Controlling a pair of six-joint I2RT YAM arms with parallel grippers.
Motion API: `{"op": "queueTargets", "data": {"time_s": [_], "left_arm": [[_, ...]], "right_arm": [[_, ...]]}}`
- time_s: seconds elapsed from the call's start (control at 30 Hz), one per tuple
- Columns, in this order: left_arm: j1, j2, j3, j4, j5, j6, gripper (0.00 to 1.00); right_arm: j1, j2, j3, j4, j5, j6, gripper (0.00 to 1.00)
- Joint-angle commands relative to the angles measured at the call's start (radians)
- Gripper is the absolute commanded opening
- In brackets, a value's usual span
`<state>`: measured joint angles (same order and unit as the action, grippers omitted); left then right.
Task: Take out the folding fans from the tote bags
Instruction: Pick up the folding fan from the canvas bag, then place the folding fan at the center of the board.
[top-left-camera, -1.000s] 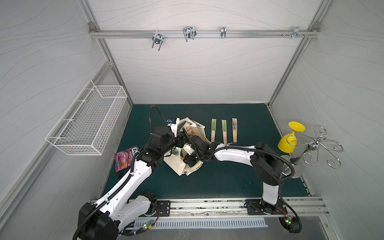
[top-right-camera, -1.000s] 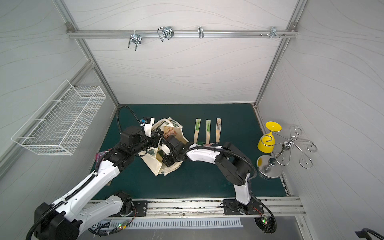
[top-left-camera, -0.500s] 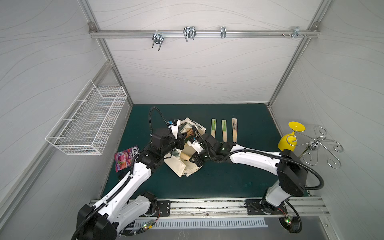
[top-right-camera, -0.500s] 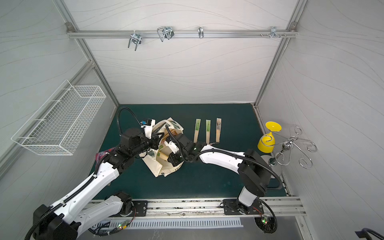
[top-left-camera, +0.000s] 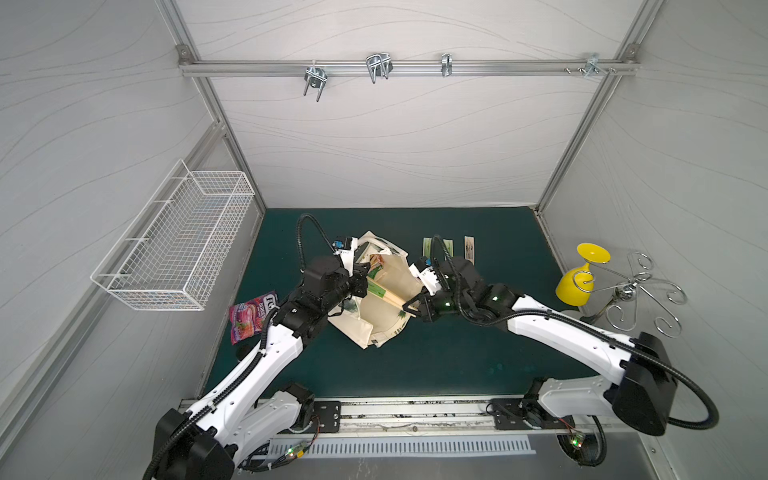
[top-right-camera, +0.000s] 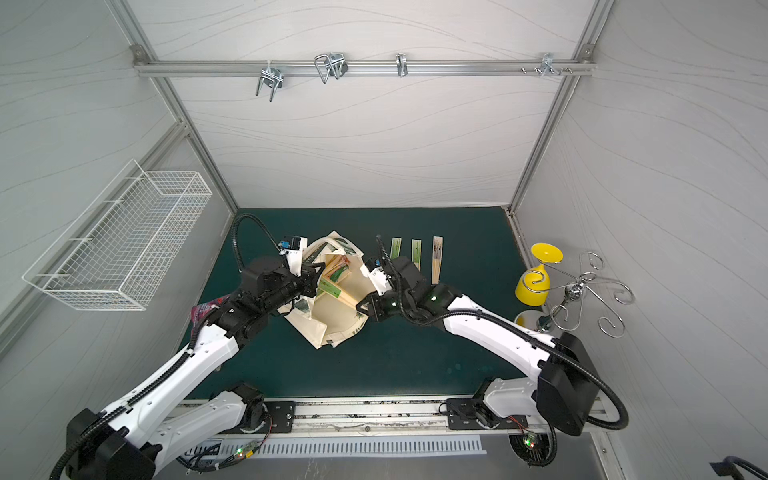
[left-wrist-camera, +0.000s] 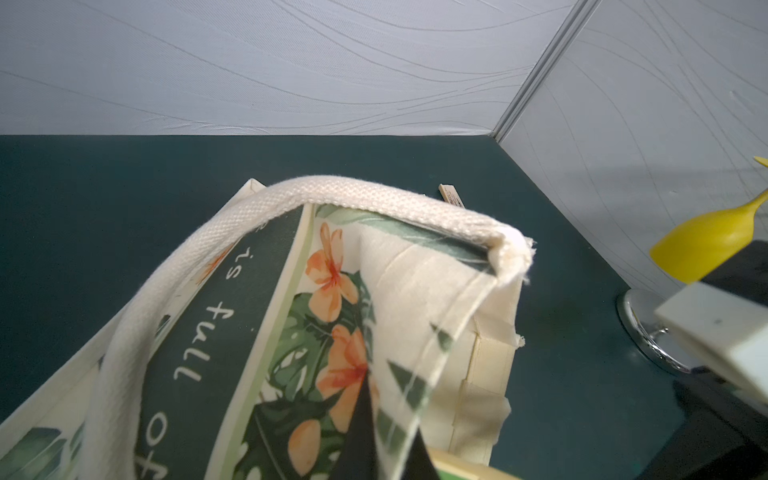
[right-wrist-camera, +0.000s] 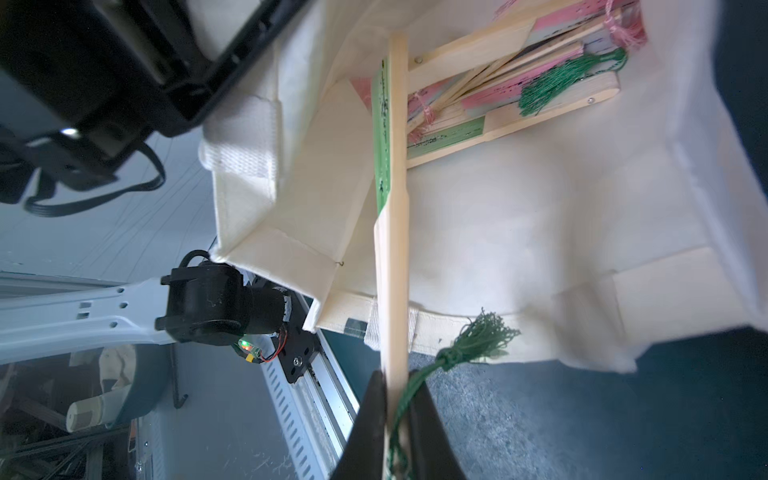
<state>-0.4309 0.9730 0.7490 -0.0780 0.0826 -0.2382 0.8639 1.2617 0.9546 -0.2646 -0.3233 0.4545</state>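
1. Dark green matting covers the bench (top-left-camera: 457, 357), which is walled in by pale panels. A white wire basket (top-left-camera: 178, 249) hangs on the wall at the robot's left.
2. A cream canvas tote bag (top-left-camera: 376, 322) lies slumped near the middle of the bench, its mouth open toward the right arm. Its printed side shows leaves and orange flowers in the left wrist view.
3. Deep inside the tote, folding fans (right-wrist-camera: 498, 83) lie piled, with pale bamboo ribs, pink and green paper, and pink and green tassels.
4. One green-topped folding fan (right-wrist-camera: 392, 187) slants out of the mouth. Its paper end is inside the bag and its rib end crosses the rim.
5. The right end effector (right-wrist-camera: 392, 399) is clenched on that fan's rib end, with the green tassel cord running between its fingers.
6. The left end effector (top-left-camera: 360, 282) is clenched on the tote's canvas rim and holds it up.
7. Three closed fans (top-right-camera: 416, 251) lie side by side on the bench beyond the right arm, apart from the tote. A pink snack packet (top-left-camera: 251, 316) lies beside the left arm.
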Motion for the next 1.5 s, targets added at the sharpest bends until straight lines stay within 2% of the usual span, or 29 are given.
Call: {"op": "queueTargets", "data": {"time_s": [0.0,0.2,0.33,0.63,0.87,1.17,1.3,1.47], "left_arm": [[0.000,-0.002,0.016,0.082,-0.065,-0.026,0.00],[0.000,0.024,0.034,0.059,-0.158,-0.071,0.00],[0.001,0.062,0.065,0.009,-0.210,-0.100,0.00],[0.001,0.093,0.069,0.024,-0.178,-0.125,0.00],[0.005,0.126,0.097,-0.012,-0.259,-0.178,0.00],[0.007,0.144,0.097,0.041,-0.131,-0.168,0.00],[0.007,0.117,0.078,0.041,-0.123,-0.148,0.00],[0.007,0.084,0.057,0.046,-0.099,-0.129,0.00]], "right_arm": [[-0.044,-0.073,-0.029,-0.036,0.012,0.028,0.00],[-0.138,-0.180,-0.073,-0.074,0.001,0.024,0.00],[-0.221,-0.247,-0.105,-0.076,-0.051,0.036,0.00],[-0.385,-0.344,-0.115,-0.098,-0.167,0.064,0.00],[-0.468,-0.415,-0.116,-0.142,-0.224,0.070,0.00],[-0.613,-0.394,-0.093,-0.192,-0.132,0.056,0.00],[-0.660,-0.316,-0.080,-0.170,0.023,0.056,0.00],[-0.667,-0.182,-0.029,-0.157,0.216,0.044,0.00]]}}
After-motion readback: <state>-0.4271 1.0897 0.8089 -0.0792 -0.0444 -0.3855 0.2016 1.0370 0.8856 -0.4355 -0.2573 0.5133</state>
